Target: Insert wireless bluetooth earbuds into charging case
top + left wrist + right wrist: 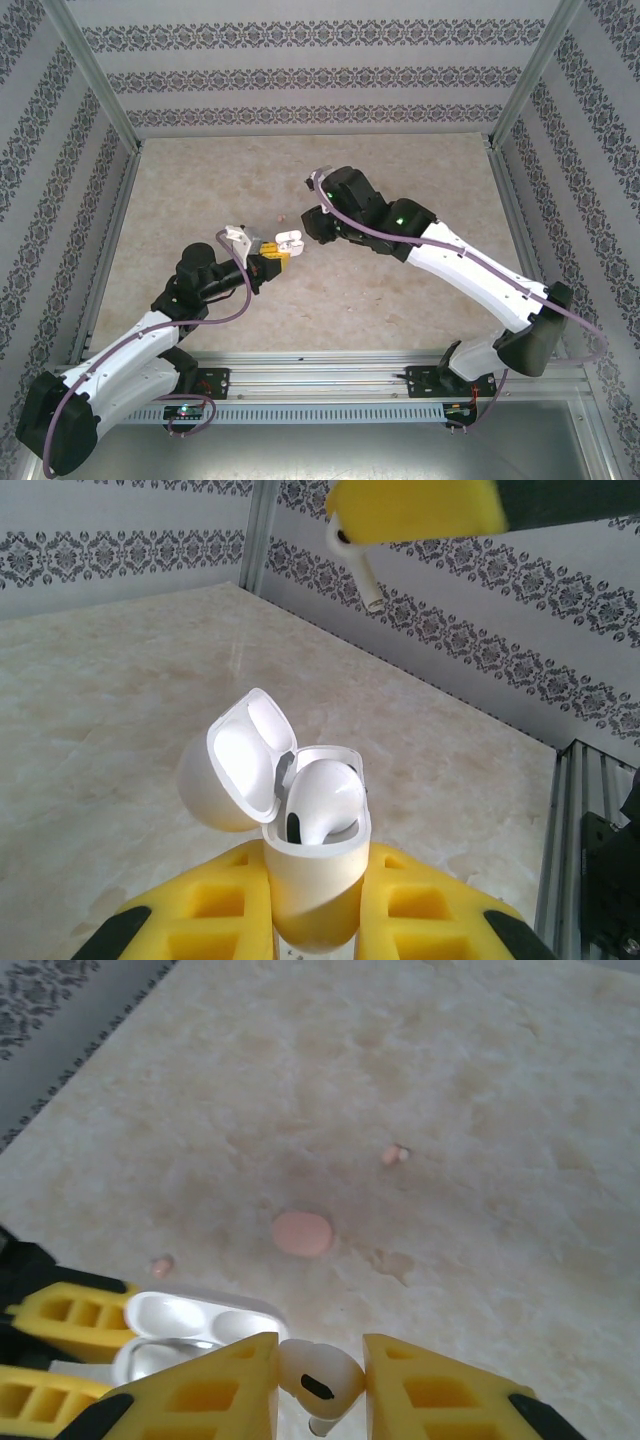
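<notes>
The right gripper [320, 1358] was clamped on a small white plastic earbud [312, 1368], held near the open glossy white charging case [312, 890]. That case was gripped tight by the left gripper [315, 865], with a second white earbud [325, 802] seated inside. Two pale pink earbuds [395, 1154] and a pink oval case [302, 1232] were seen lying on the beige marbled table [480, 1110].

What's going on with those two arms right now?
Left hand shut on open white case, one bud seated. Right hand shut on second white bud, near case. Nothing between them.
</notes>
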Robot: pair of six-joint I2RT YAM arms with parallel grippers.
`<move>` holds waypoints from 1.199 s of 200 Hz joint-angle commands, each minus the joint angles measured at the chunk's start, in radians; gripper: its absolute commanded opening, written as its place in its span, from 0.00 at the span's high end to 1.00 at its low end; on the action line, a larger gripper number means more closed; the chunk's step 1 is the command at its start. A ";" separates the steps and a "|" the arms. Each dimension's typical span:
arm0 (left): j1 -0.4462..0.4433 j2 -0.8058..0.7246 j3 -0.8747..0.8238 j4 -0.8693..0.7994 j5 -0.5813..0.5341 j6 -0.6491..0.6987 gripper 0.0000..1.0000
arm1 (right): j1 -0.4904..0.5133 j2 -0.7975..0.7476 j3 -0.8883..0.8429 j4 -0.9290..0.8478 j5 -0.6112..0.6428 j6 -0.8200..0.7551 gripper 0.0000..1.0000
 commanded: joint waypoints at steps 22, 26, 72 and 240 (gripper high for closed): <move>-0.012 -0.006 0.024 0.088 0.014 -0.045 1.00 | 0.041 -0.017 -0.045 0.099 -0.010 -0.061 0.75; -0.011 -0.006 0.023 0.091 0.015 -0.047 1.00 | 0.044 -0.018 -0.049 0.105 -0.012 -0.061 0.75; -0.012 -0.029 0.022 0.098 0.010 -0.069 1.00 | 0.058 -0.008 -0.074 0.142 -0.034 -0.062 0.75; -0.011 -0.043 0.046 0.087 -0.007 -0.062 1.00 | 0.081 0.002 -0.116 0.124 -0.031 -0.063 0.75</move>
